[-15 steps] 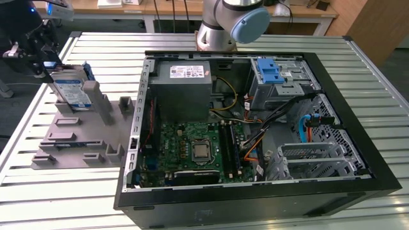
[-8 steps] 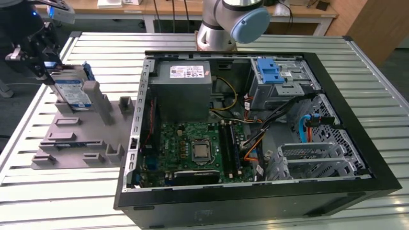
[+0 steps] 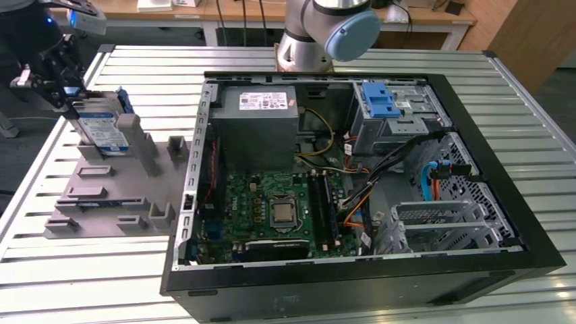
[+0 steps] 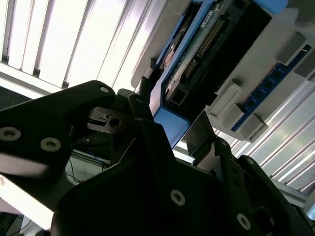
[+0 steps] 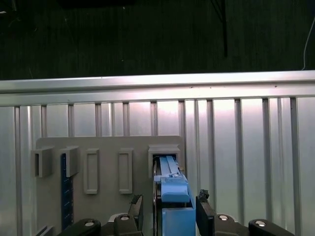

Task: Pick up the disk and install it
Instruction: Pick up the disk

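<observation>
the gripper (image 5: 170, 202) is at the far corner of the ribbed metal table (image 3: 504, 101), on the exterior view's left, lowered over the disk (image 3: 104, 131). in the first wrist view its two fingers (image 5: 204, 210) stand one on each side of the disk's blue bracket. one finger is just beside the bracket and the other is apart from it with a dark gap between. the jaws are spread and straddle the disk. no clamping is seen.

the disk stands upright on its edge in a slot at the far end of the grey slotted fixture (image 3: 117, 185), with its white-and-blue label facing the exterior camera. in the second wrist view the connector edge of the drive and the blue bracket are seen close to one dark fingertip. the disk is seated in the fixture, not lifted.

the open computer case (image 3: 360, 287) lies on its side just beside the fixture, on the exterior view's right of it. inside the case are the grey power supply (image 3: 256, 131), the green motherboard (image 3: 279, 202) and a ribbed blue latch (image 3: 382, 101) on the drive cage at the far corner. the disk is outside the case, well apart from that cage. the arm's base (image 3: 324, 30) stands behind the case.
</observation>
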